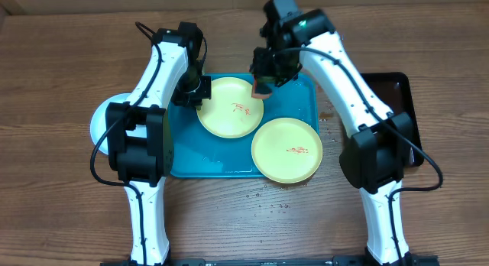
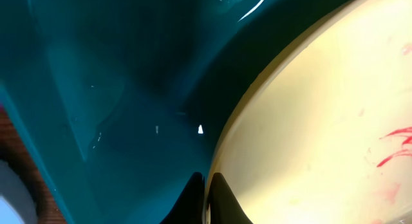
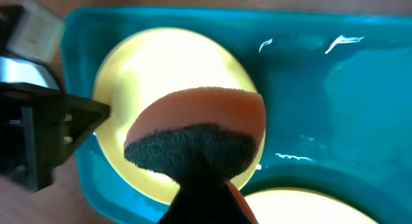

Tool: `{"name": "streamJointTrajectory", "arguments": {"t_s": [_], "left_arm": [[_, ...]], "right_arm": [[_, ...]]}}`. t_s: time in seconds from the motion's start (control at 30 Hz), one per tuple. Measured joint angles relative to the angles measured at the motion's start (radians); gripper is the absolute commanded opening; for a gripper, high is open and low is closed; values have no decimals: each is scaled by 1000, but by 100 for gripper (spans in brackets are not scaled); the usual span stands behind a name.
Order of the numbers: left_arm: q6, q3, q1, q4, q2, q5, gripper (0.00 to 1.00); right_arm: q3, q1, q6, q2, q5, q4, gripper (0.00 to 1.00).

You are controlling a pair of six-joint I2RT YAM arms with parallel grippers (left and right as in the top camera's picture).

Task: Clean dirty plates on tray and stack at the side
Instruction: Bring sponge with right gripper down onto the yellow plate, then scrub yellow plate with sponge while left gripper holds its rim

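While the right jaws clamp a sponge [image 1: 262,88] at the 1 o'clock rim of one yellow plate [image 1: 228,109], the left jaws pinch its 9 o'clock rim. The plate lies in the tray [image 1: 191,155], whose length runs 9-to-3, and a black tray [image 1: 401,105] sits at 3 o'clock.

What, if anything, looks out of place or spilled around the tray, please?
The nearer yellow plate sits askew, overhanging the front right corner of the tray, and small droplets speckle the wooden table in front of it.

The left gripper [image 1: 202,92] and right gripper [image 1: 264,82] with sponge [image 1: 262,91] are crowding the tray's [image 1: 202,155] far plate [image 1: 229,109]; the tray's near-left corner is lying open.
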Motion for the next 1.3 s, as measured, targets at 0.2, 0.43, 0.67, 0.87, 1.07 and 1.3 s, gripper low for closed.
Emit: {"name": "streamJointTrajectory", "arguments": {"t_s": [0.2, 0.43, 0.67, 0.87, 1.07, 1.3], "left_arm": [[-3, 0, 3, 2, 0, 0, 4], [15, 0, 34, 2, 0, 53, 4], [76, 0, 52, -8, 0, 84, 4], [137, 0, 52, -31, 0, 99, 4], [161, 0, 53, -40, 0, 102, 4], [163, 0, 52, -40, 0, 102, 4]], "right_arm": [[-109, 29, 40, 2, 0, 100, 4], [-212, 48, 67, 2, 5, 214, 4], [-300, 54, 97, 2, 22, 307, 4], [-344, 54, 117, 2, 26, 399, 4], [-364, 54, 145, 9, 29, 420, 4], [-364, 55, 170, 42, 7, 435, 4]]}}
